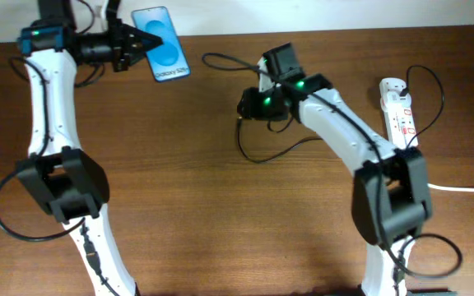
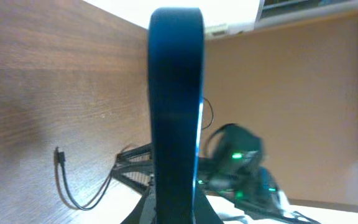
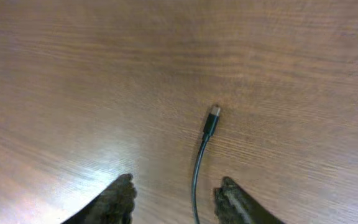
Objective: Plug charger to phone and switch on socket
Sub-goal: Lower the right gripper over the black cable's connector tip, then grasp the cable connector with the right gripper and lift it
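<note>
My left gripper [image 1: 141, 43] is shut on the phone [image 1: 162, 44], which hangs at the table's far left with its blue screen facing up. The left wrist view shows the phone [image 2: 176, 93] edge-on between the jaws of that gripper [image 2: 176, 208]. The charger [image 1: 260, 159] curves across the wood at the centre. My right gripper [image 1: 248, 106] is low over its end. In the right wrist view the right gripper [image 3: 176, 182] stands open, its fingers either side of the charger cable [image 3: 196, 174] without touching it. The plug tip [image 3: 211, 121] lies ahead of them. The socket [image 1: 400, 109] lies at the far right.
A thick white cord [image 1: 467, 190] runs from the socket side toward the right edge. A black cable loops over the socket [image 1: 434, 86]. The table's far edge [image 1: 344, 31] meets a pale wall just behind the phone.
</note>
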Tool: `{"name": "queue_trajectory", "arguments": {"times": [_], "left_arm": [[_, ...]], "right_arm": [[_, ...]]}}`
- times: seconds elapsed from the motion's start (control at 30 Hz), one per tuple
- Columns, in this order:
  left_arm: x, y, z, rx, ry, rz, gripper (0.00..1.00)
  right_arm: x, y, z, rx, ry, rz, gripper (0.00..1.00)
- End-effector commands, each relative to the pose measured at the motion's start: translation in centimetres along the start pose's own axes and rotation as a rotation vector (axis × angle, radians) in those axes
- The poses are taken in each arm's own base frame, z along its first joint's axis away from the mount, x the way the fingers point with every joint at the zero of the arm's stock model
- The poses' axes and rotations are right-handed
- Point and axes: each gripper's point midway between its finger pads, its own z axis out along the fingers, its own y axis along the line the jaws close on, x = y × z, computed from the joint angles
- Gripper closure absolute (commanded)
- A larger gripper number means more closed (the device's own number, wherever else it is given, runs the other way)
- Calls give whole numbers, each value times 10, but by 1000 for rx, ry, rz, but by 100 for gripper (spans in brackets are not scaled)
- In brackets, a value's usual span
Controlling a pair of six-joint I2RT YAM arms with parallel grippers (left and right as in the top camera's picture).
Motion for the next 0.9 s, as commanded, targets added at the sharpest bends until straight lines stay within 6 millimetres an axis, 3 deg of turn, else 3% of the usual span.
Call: {"name": "queue_trajectory", "arguments": {"times": [0.0, 0.13, 0.43, 0.63, 0.87], "left_arm": [[-9, -1, -29, 58, -42, 22, 100], [-12, 4, -42, 50, -65, 8, 100], [-12, 4, -42, 50, -65, 8, 100], [-12, 4, -42, 50, -64, 1, 100], [-10, 4, -42, 50, -61, -11, 100]], "right_arm": [[5, -9, 26, 56, 9, 9, 60], [8, -16, 42, 98, 4, 28, 65], [23, -21, 75, 158, 18, -6, 66], [26, -27, 84, 175, 23, -4, 67], [30, -33, 85, 195, 30, -1, 78]]}}
